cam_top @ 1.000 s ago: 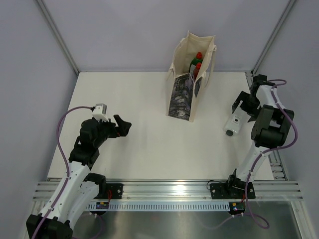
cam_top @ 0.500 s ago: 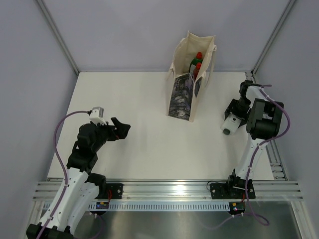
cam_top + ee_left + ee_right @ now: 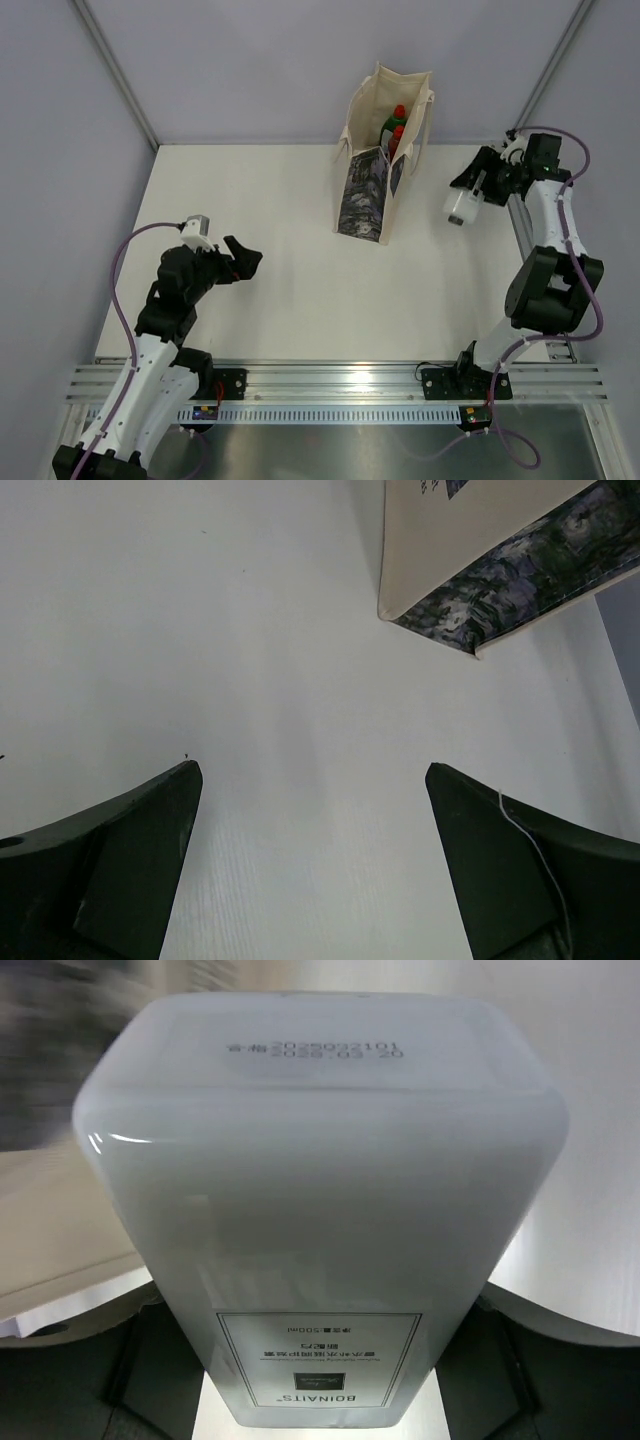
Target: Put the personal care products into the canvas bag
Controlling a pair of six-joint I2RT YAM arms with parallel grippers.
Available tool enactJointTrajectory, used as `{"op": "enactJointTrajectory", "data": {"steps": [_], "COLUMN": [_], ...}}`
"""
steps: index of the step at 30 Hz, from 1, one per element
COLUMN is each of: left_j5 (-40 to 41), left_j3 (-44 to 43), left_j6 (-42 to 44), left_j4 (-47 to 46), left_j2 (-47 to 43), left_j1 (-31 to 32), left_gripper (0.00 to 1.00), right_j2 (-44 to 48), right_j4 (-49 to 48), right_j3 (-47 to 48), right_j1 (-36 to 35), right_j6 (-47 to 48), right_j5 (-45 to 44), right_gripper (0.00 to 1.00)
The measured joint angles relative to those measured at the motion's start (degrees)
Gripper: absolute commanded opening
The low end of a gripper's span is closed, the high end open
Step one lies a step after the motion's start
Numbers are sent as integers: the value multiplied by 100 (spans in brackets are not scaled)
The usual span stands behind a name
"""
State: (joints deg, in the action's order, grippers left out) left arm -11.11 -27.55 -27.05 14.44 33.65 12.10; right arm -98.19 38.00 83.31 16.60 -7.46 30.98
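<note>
Your right gripper (image 3: 474,190) is clamped on a flat white bottle (image 3: 458,208), held aloft near the right side of the canvas bag (image 3: 372,190). Clip the rim on the way in and the tall tote could tip; the red-capped bottles (image 3: 397,122) inside already crowd its mouth. The bottle's long axis runs straight out from the jaws, base leading. Your left gripper (image 3: 243,257) gapes wide, empty.

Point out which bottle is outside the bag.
The white bottle, held by the right gripper off to the right of the bag. The two red-capped bottles sit inside the bag.
</note>
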Motion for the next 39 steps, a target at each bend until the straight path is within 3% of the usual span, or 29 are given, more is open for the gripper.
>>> {"op": "enactJointTrajectory", "data": {"steps": [3, 7, 13, 17, 27, 39], "left_j5": [0, -2, -42, -50, -44, -44], "left_j3": [0, -11, -201, -295, -297, -295], "left_j6": [-2, -4, -7, -28, -44, -37], "left_j4": [-46, -162, -271, -387, -420, -522], "left_j2": [70, 260, 695, 743, 472, 586], "left_j1": [0, 0, 0, 0, 0, 0], "left_gripper": [99, 99, 99, 99, 99, 99], "right_j2": [573, 584, -101, -546, -1419, -1504], "right_j4": [-557, -1043, -1307, -1335, -1178, -1178], "right_j3": [415, 1523, 3569, 4341, 4509, 4404], "right_j1": [-37, -319, -1399, -2096, -2583, -2647], "right_j6": [-197, -535, -807, -876, -870, -728], "right_j5": [787, 1316, 1005, 470, -337, -570], "right_gripper": [0, 0, 0, 0, 0, 6]}}
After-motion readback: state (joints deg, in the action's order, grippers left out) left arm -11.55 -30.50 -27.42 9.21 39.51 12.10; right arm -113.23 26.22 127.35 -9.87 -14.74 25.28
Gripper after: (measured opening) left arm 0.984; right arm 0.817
